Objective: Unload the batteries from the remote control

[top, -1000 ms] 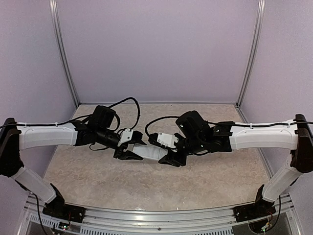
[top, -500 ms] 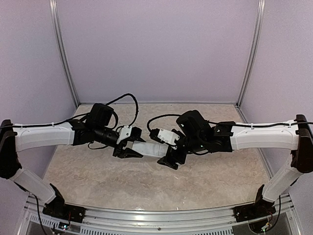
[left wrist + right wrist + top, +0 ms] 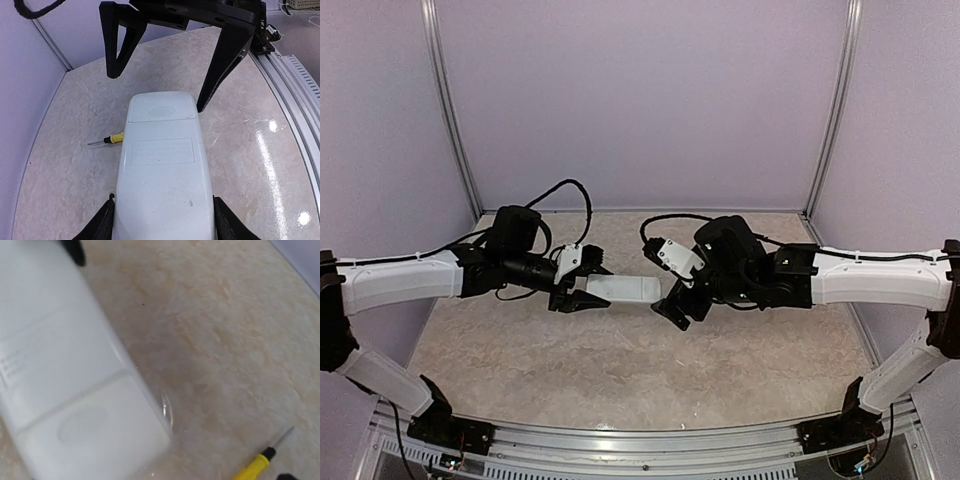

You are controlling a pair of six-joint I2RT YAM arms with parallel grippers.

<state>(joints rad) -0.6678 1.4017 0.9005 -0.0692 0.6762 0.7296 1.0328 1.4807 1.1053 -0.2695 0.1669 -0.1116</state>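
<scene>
Holding the remote control (image 3: 162, 170) by its near end, our left gripper (image 3: 586, 288) had its jaws clamped on both long edges, and the white slab hung level above the marbled tabletop (image 3: 260, 160), pointing toward the other arm. Our right gripper (image 3: 157, 91) faced it with jaws spread wide, one finger (image 3: 220, 65) ending just beside the remote's far corner and the other standing apart from the opposite corner, so nothing was pinched there. The face turned to the left wrist camera showed a faint rectangular outline and, at the far end, a panel (image 3: 161, 107) with a shallow oval dimple. A yellow-handled screwdriver (image 3: 111, 139) lay on the tabletop below, to one side of the remote.
</scene>
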